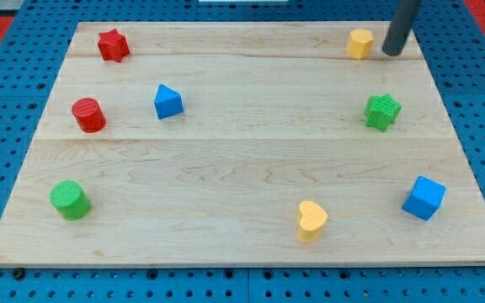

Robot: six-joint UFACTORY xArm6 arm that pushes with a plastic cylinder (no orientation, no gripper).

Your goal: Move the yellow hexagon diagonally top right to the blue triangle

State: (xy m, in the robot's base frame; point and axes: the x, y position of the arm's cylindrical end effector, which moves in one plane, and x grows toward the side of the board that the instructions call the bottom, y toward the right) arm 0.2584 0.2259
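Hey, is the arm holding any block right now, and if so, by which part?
Nothing is held. My tip rests just to the view's right of the yellow hexagon; whether they touch cannot be told.

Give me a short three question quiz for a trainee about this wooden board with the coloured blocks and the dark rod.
1. True or false: my tip is at the view's right of the yellow hexagon block.
2. Which block lies nearest the blue triangle block?
A. green star block
B. red cylinder block
C. blue cube block
3. Fill in: the yellow heart block sits near the view's ____ edge.

Key: 1 true; 2 B; 3 bottom.
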